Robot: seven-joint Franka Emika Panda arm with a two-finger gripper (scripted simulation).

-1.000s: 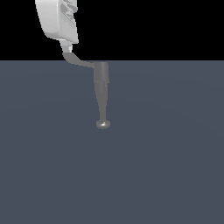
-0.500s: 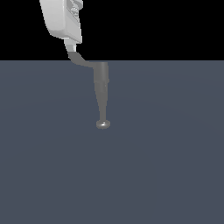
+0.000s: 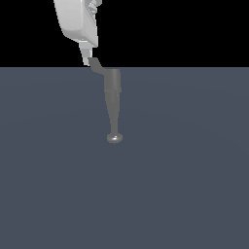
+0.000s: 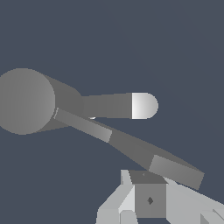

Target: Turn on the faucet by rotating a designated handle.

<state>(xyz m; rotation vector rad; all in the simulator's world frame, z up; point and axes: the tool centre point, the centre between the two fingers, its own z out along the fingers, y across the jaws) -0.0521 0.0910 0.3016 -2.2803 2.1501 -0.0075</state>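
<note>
Slim grey faucet [image 3: 113, 104] on the dark desk [image 3: 185, 185], shiny knob end nearest, curved handle [image 3: 97, 65] projecting towards the exterior view's left, white fingers [image 3: 87, 56] at its tip, grip unclear.

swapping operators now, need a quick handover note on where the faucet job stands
Gripper: at the handle's tip; fingers beside its flared end, open or shut unclear.
Faucet: tapered column on the grey floor, round knob end toward the camera.
Handle: projects from the wide end toward the exterior view's left.
Done: gripper reached the handle.
Left: rotate the handle to turn the faucet on.
</note>
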